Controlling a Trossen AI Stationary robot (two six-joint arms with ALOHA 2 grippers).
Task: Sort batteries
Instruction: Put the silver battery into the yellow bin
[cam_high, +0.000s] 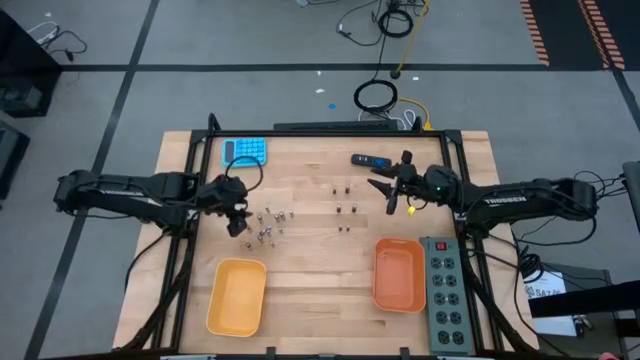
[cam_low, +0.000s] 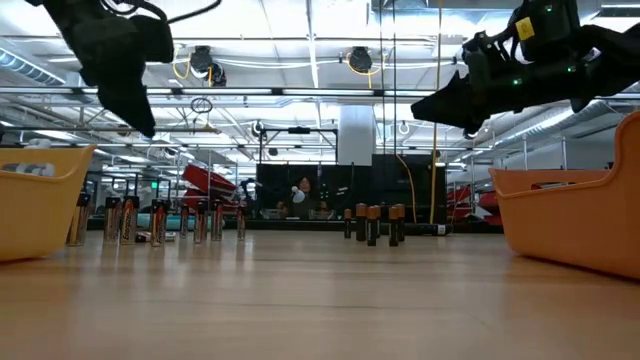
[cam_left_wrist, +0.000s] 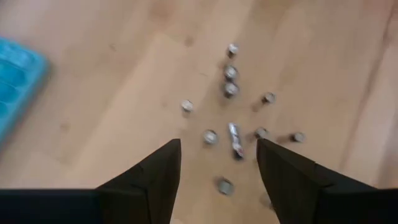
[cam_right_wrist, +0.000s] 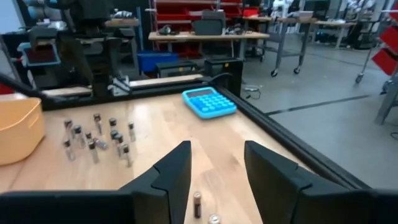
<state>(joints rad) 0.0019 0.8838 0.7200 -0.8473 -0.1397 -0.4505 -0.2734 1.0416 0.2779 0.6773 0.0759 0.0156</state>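
Observation:
A cluster of silvery batteries stands upright on the wooden table, one of them lying on its side. Smaller dark batteries stand in loose pairs at the table's middle. My left gripper hangs open just left of the silvery cluster, tipped down, with nothing between its fingers. My right gripper is open to the right of the dark batteries and points level toward the table's left. Nothing sits between its fingers, and a dark battery stands on the table below them.
A yellow tray sits near the front left and an orange tray near the front right, beside a grey power strip. A blue calculator and a black gadget with a blue end lie along the far edge.

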